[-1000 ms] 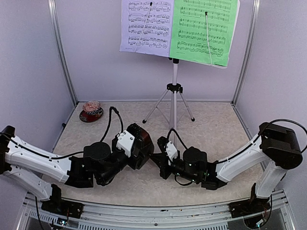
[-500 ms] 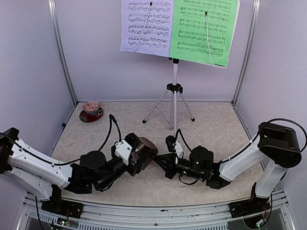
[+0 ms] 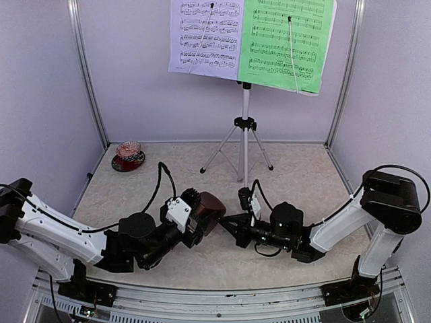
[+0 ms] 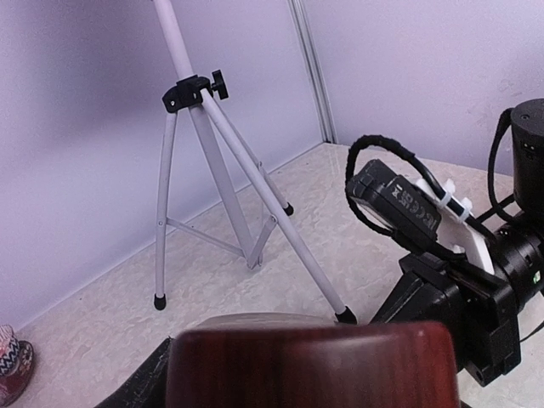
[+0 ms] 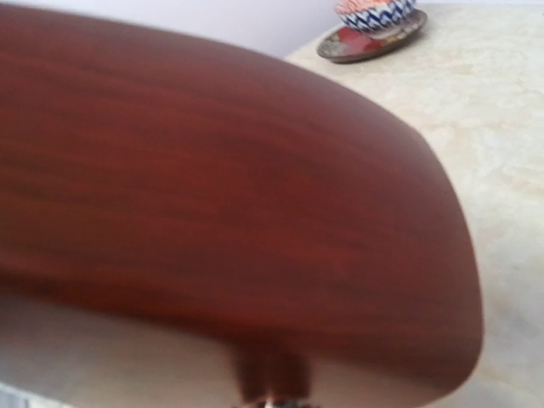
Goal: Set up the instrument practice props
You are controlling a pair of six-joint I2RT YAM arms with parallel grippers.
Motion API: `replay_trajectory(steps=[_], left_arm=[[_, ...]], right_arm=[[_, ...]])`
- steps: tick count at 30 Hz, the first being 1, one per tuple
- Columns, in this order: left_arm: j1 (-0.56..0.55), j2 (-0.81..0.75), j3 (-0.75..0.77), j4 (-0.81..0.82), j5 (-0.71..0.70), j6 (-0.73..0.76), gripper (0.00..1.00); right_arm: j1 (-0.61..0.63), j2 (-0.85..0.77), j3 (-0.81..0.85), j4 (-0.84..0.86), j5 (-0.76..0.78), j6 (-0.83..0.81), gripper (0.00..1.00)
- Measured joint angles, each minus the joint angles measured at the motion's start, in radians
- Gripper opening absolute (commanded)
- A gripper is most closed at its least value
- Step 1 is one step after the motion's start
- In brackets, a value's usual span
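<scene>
Ok so going left to right in the overhead shot: at about 10 o'clock on the beige speckled table point(image 3: 303, 176) there's a little patterned bowl on a red saucer point(image 3: 128, 157), not part of the job as far as I can see.

Then the left gripper point(image 3: 202, 210), low near 6 o'clock, with its jaws spread fairly wide around the dark brown wooden metronome point(image 3: 211, 203). That's the thing to watch. It's in the grip and tipped over rather than upright, long axis roughly in line with the left arm and aimed toward 2 o'clock. Can't tell if it's touching the table.

Right next to it, at its 3 o'clock, is the right gripper point(image 3: 229, 222), fingers fully closed, nose pointing at 9 o'clock straight into the wood. Its own camera is just a wall of brown, so it's right up against it. Whether it's pinching some small part I can't make out.

The silver tripod music stand point(image 3: 245, 124) is at 12 o'clock, with the pale lavender music sheet point(image 3: 205, 37) and green music sheet point(image 3: 286, 44) already up.

My guess: the metronome needs standing upright, and the left arm owns that move.
</scene>
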Motion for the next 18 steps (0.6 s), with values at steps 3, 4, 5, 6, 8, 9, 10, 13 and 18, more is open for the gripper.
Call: replay_trajectory(steps=[3, 4, 5, 6, 8, 9, 10, 13, 18], left_arm=[[0.034, 0.034, 0.064, -0.080, 0.001, -0.047, 0.17], [0.051, 0.046, 0.090, -0.116, 0.008, -0.070, 0.16], [0.069, 0.057, 0.115, -0.153, 0.015, -0.094, 0.16], [0.087, 0.067, 0.138, -0.191, 0.026, -0.117, 0.16], [0.114, 0.083, 0.176, -0.256, 0.052, -0.165, 0.15], [0.127, 0.091, 0.193, -0.285, 0.066, -0.188, 0.15], [0.137, 0.100, 0.212, -0.315, 0.078, -0.207, 0.15], [0.161, 0.138, 0.267, -0.393, 0.111, -0.254, 0.15], [0.188, 0.218, 0.331, -0.485, 0.156, -0.303, 0.16]], right_arm=[[-0.014, 0.018, 0.013, -0.023, 0.000, -0.026, 0.03], [-0.019, 0.026, 0.018, -0.031, 0.000, -0.036, 0.06], [-0.023, 0.032, 0.024, -0.041, -0.004, -0.045, 0.09], [-0.025, 0.038, 0.029, -0.052, -0.008, -0.053, 0.13], [-0.036, 0.042, 0.033, -0.073, -0.021, -0.064, 0.23], [-0.038, 0.042, 0.034, -0.084, -0.027, -0.070, 0.28], [-0.039, 0.042, 0.034, -0.092, -0.033, -0.075, 0.34], [-0.039, 0.039, 0.022, -0.110, -0.049, -0.084, 0.52], [-0.037, -0.008, -0.023, -0.126, -0.075, -0.084, 0.65]])
